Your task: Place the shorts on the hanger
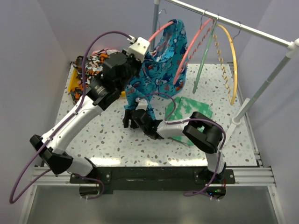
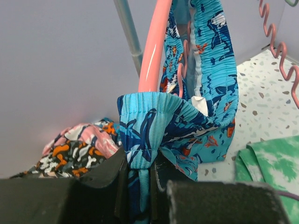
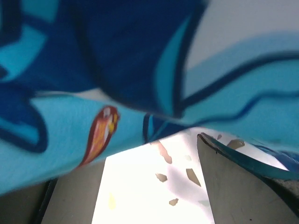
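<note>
Left gripper (image 2: 140, 184): mine, clamped tight on a bunched fold of the shorts' waistband, just below the hanger's near arm.
Right gripper (image 1: 132, 117): mine, fingers (image 3: 233, 186) spread apart with speckled surface showing between them. It sits low, well below the hanger, at the shorts' bottom hem. Fabric lies over the tips, and I cannot tell whether it touches them.
Shorts (image 1: 156, 79): draped on the hanger, whose pink arm runs up through the waist opening. The legs hang down to the surface (image 1: 117, 137).
Hanger (image 1: 161, 30): at the left end of the rail (image 1: 243, 25).
Second pink hanger (image 1: 189, 49): just right of the hanger.
Green cloth (image 1: 187, 109): flat, below and right of the hanger.
Patterned garment (image 1: 88, 67): heaped left of the hanger.
</note>
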You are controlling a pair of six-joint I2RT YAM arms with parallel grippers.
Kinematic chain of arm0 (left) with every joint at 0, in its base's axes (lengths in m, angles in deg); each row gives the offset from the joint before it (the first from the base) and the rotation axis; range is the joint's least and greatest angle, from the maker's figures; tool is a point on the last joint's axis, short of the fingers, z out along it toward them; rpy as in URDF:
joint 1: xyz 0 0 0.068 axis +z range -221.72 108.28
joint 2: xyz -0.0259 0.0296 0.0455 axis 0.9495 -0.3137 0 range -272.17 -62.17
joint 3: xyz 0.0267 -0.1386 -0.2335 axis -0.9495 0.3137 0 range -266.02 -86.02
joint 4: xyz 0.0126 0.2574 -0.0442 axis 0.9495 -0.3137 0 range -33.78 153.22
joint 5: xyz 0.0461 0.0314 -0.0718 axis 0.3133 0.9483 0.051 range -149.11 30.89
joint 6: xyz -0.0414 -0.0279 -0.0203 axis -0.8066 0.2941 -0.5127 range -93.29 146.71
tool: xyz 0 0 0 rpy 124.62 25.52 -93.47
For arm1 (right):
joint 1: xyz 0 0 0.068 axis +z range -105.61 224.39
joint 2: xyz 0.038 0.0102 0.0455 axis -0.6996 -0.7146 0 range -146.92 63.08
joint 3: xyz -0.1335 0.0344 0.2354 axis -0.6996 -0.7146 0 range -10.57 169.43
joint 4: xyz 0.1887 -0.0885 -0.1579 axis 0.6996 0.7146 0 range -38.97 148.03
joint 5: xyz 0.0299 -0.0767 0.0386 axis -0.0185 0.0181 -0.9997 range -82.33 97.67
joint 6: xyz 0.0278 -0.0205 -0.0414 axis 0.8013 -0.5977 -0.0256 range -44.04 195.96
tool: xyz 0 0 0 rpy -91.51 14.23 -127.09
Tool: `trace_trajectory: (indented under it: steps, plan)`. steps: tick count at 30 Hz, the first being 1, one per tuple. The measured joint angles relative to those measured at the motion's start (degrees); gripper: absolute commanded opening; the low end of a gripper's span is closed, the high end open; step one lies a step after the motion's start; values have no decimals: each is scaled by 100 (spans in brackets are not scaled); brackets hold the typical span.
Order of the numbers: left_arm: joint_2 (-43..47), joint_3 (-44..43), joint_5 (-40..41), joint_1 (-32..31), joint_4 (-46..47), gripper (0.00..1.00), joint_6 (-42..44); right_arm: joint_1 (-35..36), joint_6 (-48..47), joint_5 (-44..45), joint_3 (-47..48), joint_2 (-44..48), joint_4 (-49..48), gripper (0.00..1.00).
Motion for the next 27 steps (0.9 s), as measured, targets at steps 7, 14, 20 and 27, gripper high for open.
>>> trace_trajectory:
  steps: [7,14,20,27]
  plan:
    - [-643,-479,96,0,507,0,461,0,-190,-2,90,219,330,80]
    - [-1093,-1069,146,22,664,0,772,0,-444,-2,109,435,535,80]
    - [-1449,-1563,160,28,684,0,953,0,-501,-7,87,682,612,80]
    - [-1845,-1801,144,66,741,0,1021,17,-509,-24,-13,813,710,80]
